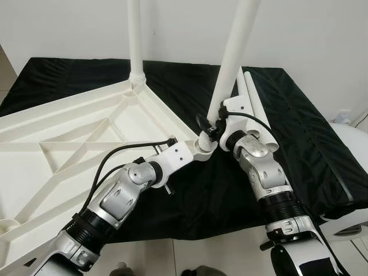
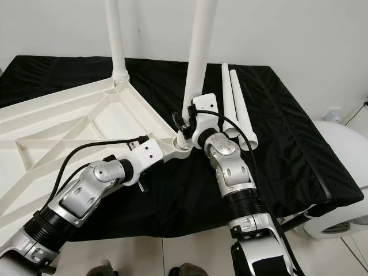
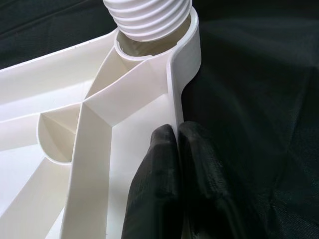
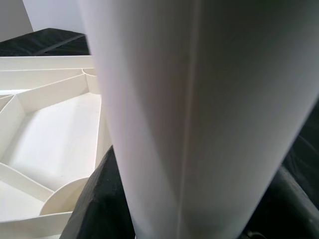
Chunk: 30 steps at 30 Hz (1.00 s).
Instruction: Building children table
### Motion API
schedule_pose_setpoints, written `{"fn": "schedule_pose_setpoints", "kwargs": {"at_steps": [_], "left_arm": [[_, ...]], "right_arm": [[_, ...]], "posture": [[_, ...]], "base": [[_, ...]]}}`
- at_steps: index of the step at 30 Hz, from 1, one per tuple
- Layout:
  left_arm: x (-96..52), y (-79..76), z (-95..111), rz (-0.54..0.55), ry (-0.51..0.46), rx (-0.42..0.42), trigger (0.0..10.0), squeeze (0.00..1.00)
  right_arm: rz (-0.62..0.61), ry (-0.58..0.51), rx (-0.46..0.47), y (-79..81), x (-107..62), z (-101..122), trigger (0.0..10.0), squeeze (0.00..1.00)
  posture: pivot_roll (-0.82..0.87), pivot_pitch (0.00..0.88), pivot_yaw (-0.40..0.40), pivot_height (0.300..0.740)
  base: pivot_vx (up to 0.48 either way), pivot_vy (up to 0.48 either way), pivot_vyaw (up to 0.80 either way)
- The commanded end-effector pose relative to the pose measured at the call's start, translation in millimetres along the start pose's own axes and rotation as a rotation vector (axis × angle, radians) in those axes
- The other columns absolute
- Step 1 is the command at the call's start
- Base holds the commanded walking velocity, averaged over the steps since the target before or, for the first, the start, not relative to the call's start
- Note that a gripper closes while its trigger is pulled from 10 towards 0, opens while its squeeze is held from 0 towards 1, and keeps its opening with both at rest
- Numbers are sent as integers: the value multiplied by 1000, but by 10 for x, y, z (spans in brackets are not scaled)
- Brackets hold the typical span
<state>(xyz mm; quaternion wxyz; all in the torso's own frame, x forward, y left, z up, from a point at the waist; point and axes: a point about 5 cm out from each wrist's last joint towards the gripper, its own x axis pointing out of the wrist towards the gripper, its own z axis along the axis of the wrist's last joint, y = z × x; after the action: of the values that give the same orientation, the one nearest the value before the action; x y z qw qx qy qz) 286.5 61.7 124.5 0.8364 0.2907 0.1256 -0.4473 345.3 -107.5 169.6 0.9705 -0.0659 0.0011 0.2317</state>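
1. The white tabletop (image 1: 69,138) lay upside down on the black-covered table (image 2: 276,149), ribs up, reaching from the table's left edge toward its middle. One leg (image 1: 134,40) stood screwed into the tabletop's far corner socket.
2. The left gripper (image 3: 174,149) was pinched shut on the tabletop's rim wall, one finger inside and one outside, just beside the near corner socket (image 3: 149,47).
3. The right gripper (image 2: 192,123) held the second leg (image 2: 198,57) low on its shaft; in the right wrist view the leg sat between its black fingers (image 4: 94,209), so I judged it clamped on it. The leg's threaded end (image 3: 149,17) sat at the mouth of the socket, the leg leaning slightly.
4. Risk, as I judged it: turning while the leg leaned could cross the threads or jam it; a weak rim pinch could let the tabletop slide on the cloth.
5. Two spare legs (image 2: 238,109) lay side by side toward the table's far right.
6. Both standing legs were cut off above. How deep the thread had engaged could not be made out.
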Motion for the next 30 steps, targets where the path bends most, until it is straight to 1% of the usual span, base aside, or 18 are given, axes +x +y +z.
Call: {"fn": "schedule_pose_setpoints", "kwargs": {"at_steps": [1,4,8,12,15,19,21,26,29,30], "left_arm": [[14,-91,-87,-56,47,9,10000,0],[9,-88,-90,-53,49,9,10000,0],[6,-81,-90,-50,49,9,10000,0],[-2,-70,-89,-45,50,10,10000,0],[-7,-66,-86,-44,49,9,10000,0],[-15,-65,-83,-43,46,7,10000,0],[-15,-65,-83,-43,46,7,10000,0],[-23,-68,-84,-42,47,3,10000,0],[-24,-68,-83,-42,47,3,10000,0],[-25,-70,-83,-43,47,2,10000,0]], "right_arm": [[-4,137,18,-10,-59,-288,10000,0],[40,117,43,68,-58,-279,10000,0],[64,112,53,115,-63,-281,10000,0],[91,120,74,165,-86,-332,10000,0],[92,125,75,165,-93,-355,10000,0],[88,147,87,158,-132,-441,10000,0],[88,147,87,158,-132,-441,10000,0],[54,155,138,99,-183,-530,10000,0],[45,156,151,82,-188,-544,10000,0],[28,152,169,56,-191,-555,10000,0]], "posture": [[50,0,-80,740],[52,0,-80,740],[53,0,-81,740],[53,0,-79,740],[52,0,-78,740],[50,0,-77,740],[50,0,-77,740],[46,0,-74,740],[46,0,-74,740],[46,0,-73,740]], "base": [[0,0,0],[0,0,0],[0,0,0],[0,0,0],[0,0,0],[0,0,0],[0,0,0],[0,0,0],[0,0,0],[0,0,0]]}}
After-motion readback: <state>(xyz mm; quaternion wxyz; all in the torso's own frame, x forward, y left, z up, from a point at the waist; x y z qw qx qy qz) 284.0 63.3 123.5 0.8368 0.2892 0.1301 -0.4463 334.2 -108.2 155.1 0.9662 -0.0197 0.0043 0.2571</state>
